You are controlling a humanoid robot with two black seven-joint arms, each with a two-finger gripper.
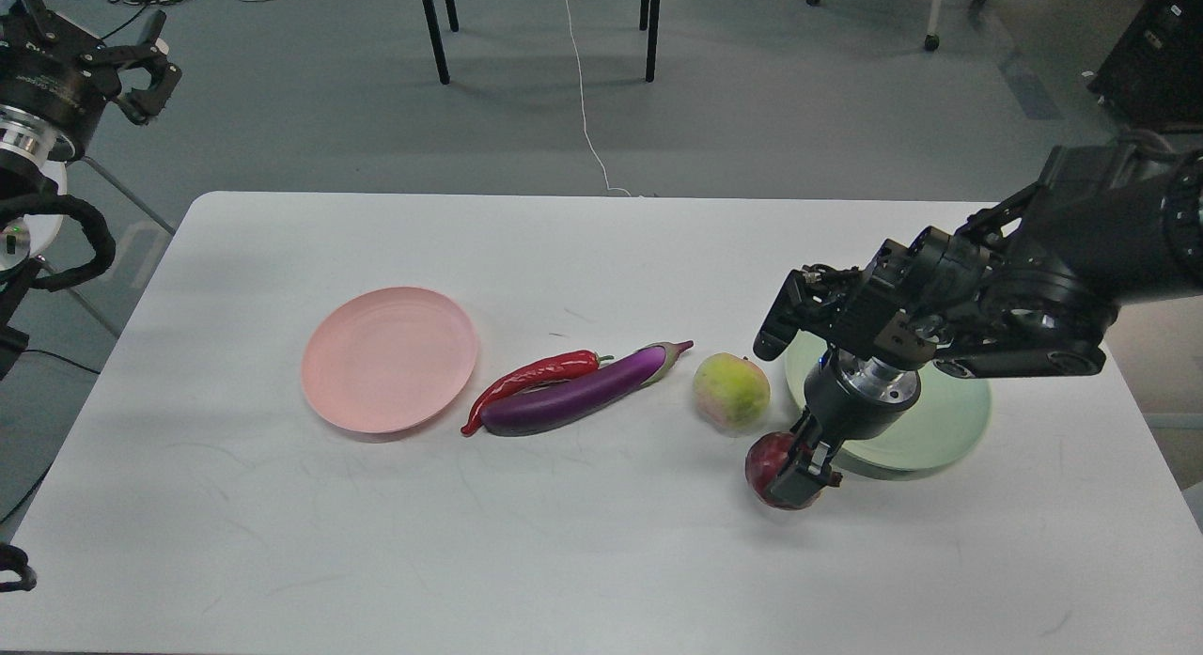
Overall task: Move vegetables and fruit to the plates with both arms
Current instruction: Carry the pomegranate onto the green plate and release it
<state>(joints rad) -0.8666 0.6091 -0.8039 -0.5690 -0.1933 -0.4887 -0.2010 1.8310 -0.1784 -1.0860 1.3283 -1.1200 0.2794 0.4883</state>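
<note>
My right gripper (797,475) points down and is shut on the dark red pomegranate (768,464), held just above the table left of the pale green plate (940,429). The arm hides part of that plate. The yellow-green peach (731,392) sits close by, up and left of the pomegranate. The purple eggplant (573,397) and the red chili pepper (531,377) lie side by side, touching, at the table's middle. The pale pink plate (390,357) is bare to their left. My left gripper (146,68) is open and empty, raised off the table's far left corner.
The white table (564,561) has its far edge near the top third of the view. Black chair or table legs (434,30) and a white cable (583,101) are on the grey floor behind it.
</note>
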